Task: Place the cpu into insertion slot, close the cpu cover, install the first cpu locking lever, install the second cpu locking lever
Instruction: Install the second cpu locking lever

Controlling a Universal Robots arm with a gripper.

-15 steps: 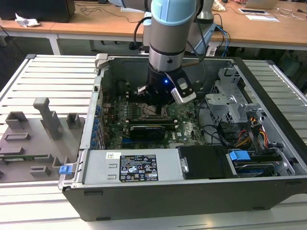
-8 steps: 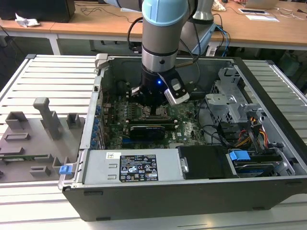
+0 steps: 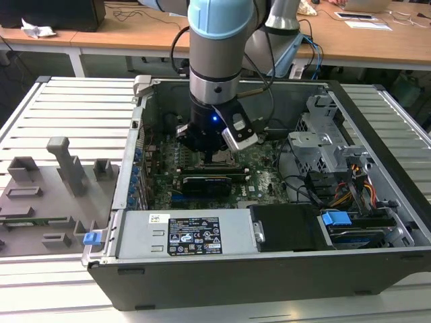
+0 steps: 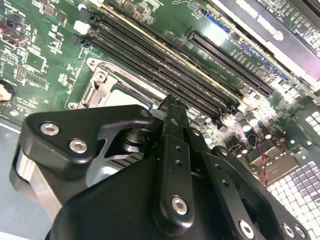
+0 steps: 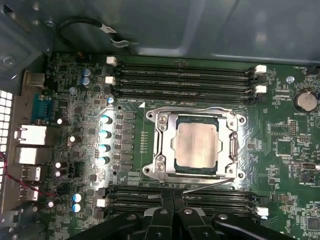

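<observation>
The cpu (image 5: 197, 146) sits in the slot (image 5: 235, 146) on the motherboard (image 5: 290, 150), with the cover (image 5: 165, 145) down around it, so placing and closing look done. A thin lever (image 5: 207, 184) lies along one socket edge; whether either lever is latched is unclear. The gripper (image 5: 173, 212) hangs just above the socket, fingers together and holding nothing.

We see the cpu (image 5: 197, 145) with a dull, brushed silver-grey metal face, lightly smudged. Around it the cpu cover (image 5: 162, 142) is bright, shiny metal that catches the light. The motherboard (image 5: 285, 150) is glossy green laminate; its memory slots (image 5: 182, 80) are matt black plastic. The gripper (image 4: 172, 107) shows smooth, satin black metal links with shiny steel screw heads. The computer case (image 3: 269, 276) is matt dark grey sheet metal.
</observation>
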